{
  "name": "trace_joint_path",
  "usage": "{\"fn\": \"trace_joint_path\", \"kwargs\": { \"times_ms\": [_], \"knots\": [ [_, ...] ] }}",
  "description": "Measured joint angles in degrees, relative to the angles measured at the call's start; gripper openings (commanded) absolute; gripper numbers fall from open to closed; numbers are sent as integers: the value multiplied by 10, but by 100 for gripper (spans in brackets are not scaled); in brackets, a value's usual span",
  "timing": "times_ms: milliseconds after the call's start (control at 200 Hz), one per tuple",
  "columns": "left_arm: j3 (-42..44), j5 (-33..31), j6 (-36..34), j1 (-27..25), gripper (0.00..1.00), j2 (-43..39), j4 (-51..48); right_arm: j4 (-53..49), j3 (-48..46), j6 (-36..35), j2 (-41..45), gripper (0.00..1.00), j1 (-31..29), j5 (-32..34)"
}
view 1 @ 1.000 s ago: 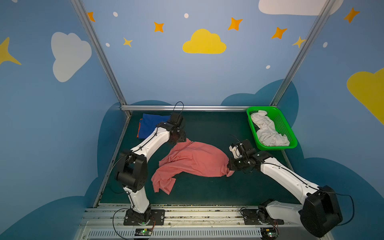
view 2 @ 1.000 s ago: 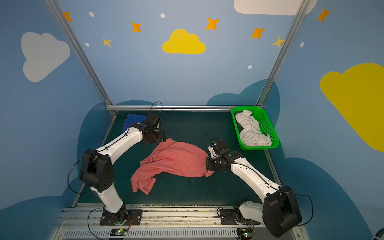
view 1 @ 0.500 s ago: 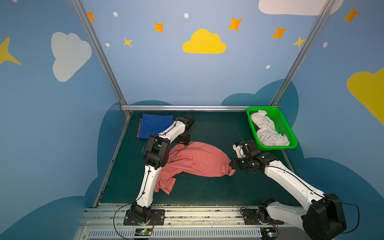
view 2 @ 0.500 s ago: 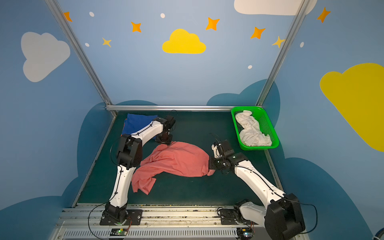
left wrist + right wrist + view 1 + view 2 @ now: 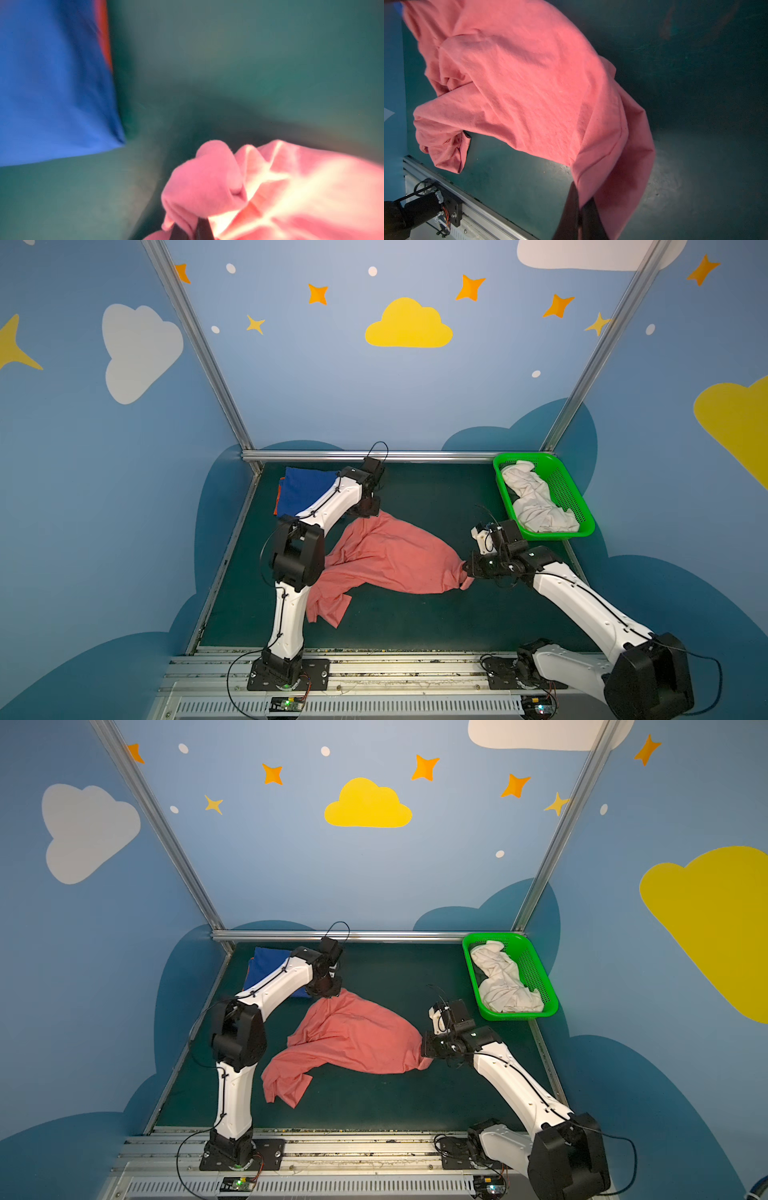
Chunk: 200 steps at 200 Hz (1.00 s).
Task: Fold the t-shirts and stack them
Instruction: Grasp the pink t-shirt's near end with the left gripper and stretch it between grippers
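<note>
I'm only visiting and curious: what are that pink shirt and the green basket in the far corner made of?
The pink shirt looks like soft knit cloth, probably cotton, with a matte finish: it drapes in loose folds and bunches at its pinched ends. The green basket looks like moulded plastic, slightly glossy: it has a stiff rim and walls of fine regular mesh.

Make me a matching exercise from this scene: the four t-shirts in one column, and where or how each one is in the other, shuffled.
1. pink t-shirt
2. blue t-shirt
3. white t-shirt
4. orange t-shirt

A. crumpled in the green basket
B. only an edge showing under another shirt
C. pinched by left gripper and right gripper
D. folded flat, far left corner

Pairs: 1-C, 2-D, 3-A, 4-B.
</note>
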<state>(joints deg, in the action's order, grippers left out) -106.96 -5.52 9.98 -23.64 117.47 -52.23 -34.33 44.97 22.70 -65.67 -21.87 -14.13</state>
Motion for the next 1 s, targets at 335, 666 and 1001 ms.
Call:
{"fn": "trace_joint_path", "kwargs": {
  "times_ms": [335, 666, 1001],
  "knots": [
    [111, 5, 1, 3, 5, -179, 105, -29, 42, -16, 46, 0, 32, 31],
    [382, 13, 11, 4, 12, -469, 227, -67, 45, -19, 111, 0, 59, 110],
    [650, 41, 143, -17, 49, -658, 156, -75, 9, -4, 87, 0, 60, 110]
  ]
}}
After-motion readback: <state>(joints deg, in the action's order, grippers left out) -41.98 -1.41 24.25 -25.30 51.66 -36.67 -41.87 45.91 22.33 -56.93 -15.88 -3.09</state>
